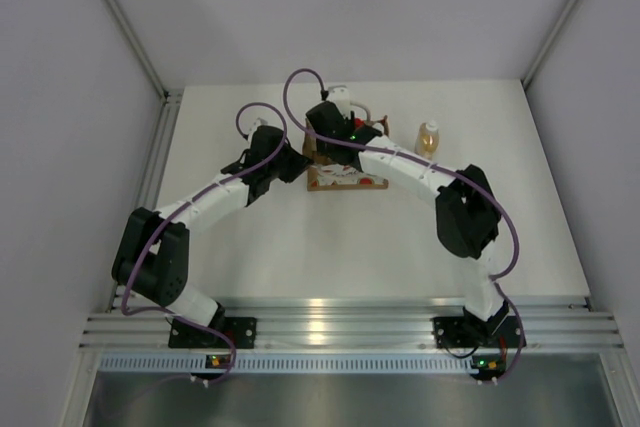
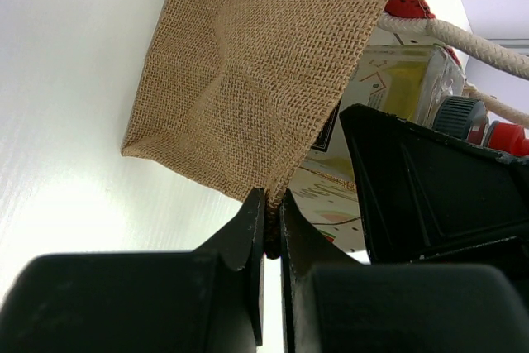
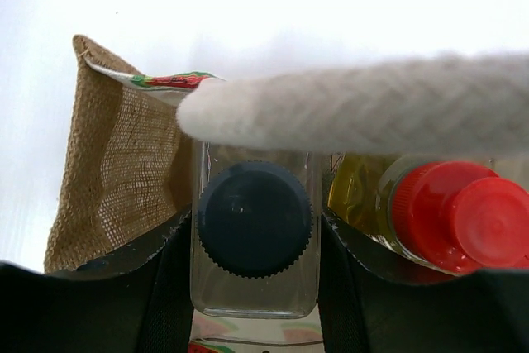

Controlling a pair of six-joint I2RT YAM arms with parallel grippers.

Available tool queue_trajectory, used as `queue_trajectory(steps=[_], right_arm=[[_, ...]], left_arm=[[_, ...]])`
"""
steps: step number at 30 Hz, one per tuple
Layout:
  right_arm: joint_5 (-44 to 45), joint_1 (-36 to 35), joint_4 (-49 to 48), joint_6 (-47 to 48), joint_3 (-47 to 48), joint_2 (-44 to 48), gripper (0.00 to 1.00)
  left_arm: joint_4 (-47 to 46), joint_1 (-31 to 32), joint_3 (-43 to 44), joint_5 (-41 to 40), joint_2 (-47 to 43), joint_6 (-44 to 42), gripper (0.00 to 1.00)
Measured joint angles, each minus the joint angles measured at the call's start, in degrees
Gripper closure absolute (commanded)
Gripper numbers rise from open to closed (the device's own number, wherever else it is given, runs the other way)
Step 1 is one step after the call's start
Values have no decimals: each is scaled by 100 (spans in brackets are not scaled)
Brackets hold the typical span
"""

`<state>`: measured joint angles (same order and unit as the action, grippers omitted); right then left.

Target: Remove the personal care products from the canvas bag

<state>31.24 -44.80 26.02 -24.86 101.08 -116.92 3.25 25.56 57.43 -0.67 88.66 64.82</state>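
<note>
The canvas bag (image 1: 345, 179) lies near the back middle of the table, its burlap side (image 2: 256, 64) filling the left wrist view. My left gripper (image 2: 273, 204) is shut on a corner seam of the bag. Inside the bag's mouth, a squarish pale bottle (image 3: 252, 295) with a dark grey cap sits between the fingers of my right gripper (image 3: 254, 219), which press on both of its sides. Beside it lies a yellow-amber bottle with a red cap (image 3: 459, 212). A whitish rope handle (image 3: 355, 105) crosses just above both bottles. One amber bottle with a white cap (image 1: 428, 139) stands on the table right of the bag.
White walls with metal corner rails enclose the table on three sides. The aluminium rail (image 1: 340, 327) carrying both arm bases runs along the near edge. Purple cables loop above both arms.
</note>
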Motion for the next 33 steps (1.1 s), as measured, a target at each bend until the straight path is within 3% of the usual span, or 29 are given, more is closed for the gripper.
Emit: queue_trajectory(steps=[10,33], right_arm=[[-297,-68,20,841,17,341,100],[-1099,-330,310,1386,7,2684,100]], left_arm=[[0,0,0,0,0,4,100],[15,-4,0,-7,0,105,100]])
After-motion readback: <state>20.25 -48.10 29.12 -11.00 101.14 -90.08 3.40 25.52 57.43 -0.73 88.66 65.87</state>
